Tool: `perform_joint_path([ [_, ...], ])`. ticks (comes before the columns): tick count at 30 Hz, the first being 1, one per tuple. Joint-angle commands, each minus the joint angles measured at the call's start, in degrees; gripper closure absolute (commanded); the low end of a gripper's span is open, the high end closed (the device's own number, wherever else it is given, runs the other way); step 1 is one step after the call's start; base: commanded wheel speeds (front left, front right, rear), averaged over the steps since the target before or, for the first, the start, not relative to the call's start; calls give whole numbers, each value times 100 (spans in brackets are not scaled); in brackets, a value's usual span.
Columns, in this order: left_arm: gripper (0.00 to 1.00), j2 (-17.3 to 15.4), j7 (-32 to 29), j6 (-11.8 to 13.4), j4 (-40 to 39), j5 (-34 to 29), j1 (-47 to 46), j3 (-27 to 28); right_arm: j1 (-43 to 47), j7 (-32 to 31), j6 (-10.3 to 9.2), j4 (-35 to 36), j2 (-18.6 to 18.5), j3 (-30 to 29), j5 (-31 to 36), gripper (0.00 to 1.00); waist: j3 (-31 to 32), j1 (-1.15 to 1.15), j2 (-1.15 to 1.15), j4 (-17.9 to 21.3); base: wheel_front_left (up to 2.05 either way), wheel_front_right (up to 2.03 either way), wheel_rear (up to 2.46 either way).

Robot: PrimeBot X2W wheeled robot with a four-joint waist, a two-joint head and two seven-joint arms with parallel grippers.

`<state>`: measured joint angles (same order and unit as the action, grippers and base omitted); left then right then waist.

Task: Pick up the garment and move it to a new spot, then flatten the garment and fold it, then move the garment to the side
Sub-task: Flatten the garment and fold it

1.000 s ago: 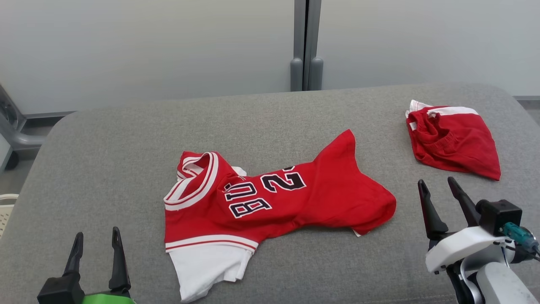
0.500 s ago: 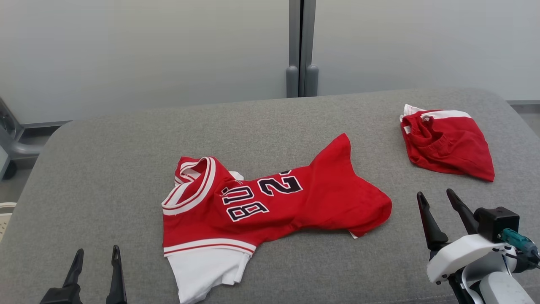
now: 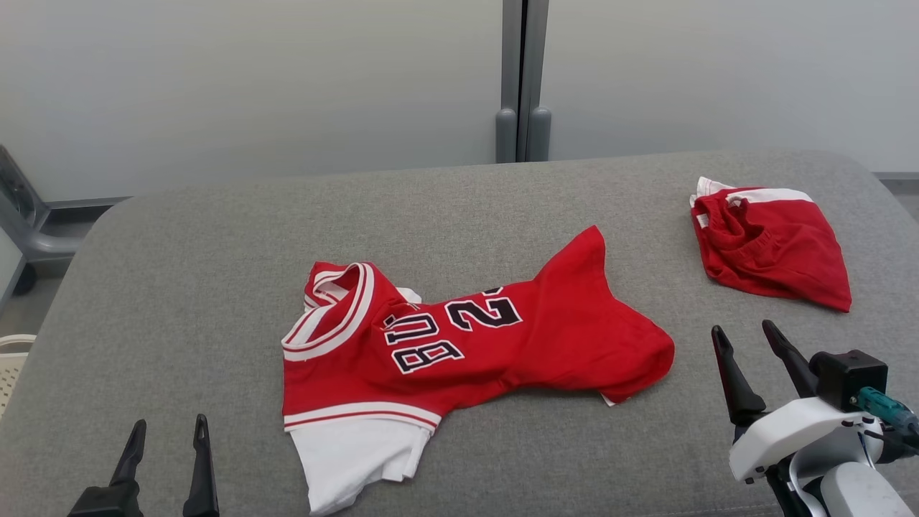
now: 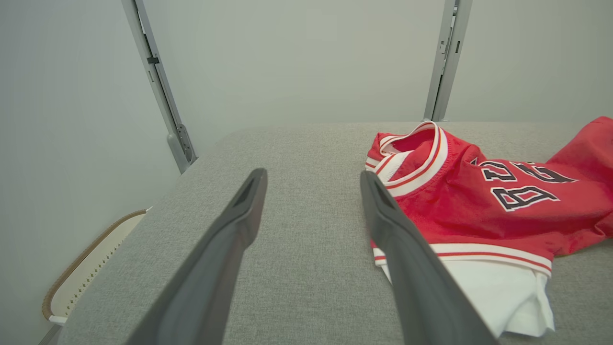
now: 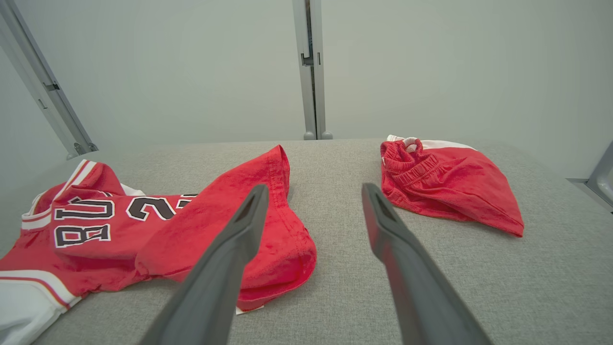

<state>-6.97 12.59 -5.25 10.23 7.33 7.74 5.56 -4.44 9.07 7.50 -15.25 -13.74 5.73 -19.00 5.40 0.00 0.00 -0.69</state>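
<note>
Grey cushion [image 3: 215, 251]: jersey [image 3: 574, 337] crumpled, lettering [image 3: 431, 345] partly hidden; left end effector [image 3: 169, 422] wide, base cropped; right end effector [image 3: 741, 327] wide.

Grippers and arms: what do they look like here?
The left gripper and right gripper each have two long, dark grey fingers tapering to points. The right one is mounted on a glossy white housing carrying a black box with a teal plug; the forearm below is pale grey.
</note>
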Motion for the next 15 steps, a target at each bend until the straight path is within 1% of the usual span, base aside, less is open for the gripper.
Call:
perform_joint_path([
  [1, 0, -48, -17, 32, -17, 3, 90, 3, 58, -26, -3, 30, -6, -21, 46, 0, -1, 0, 0, 1, 0, 0, 0],
  [12, 0, -87, -16, 83, -37, 35, 86, -74, 71, -102, -3, 76, -26, -30, 117, 0, -26, 0, 0, -25, 0, 0, 0],
  [15, 0, -97, -16, 95, -51, 42, 77, -87, 47, -105, -3, 105, -55, 50, 169, 0, -27, 0, 0, -31, 0, 0, 0],
])
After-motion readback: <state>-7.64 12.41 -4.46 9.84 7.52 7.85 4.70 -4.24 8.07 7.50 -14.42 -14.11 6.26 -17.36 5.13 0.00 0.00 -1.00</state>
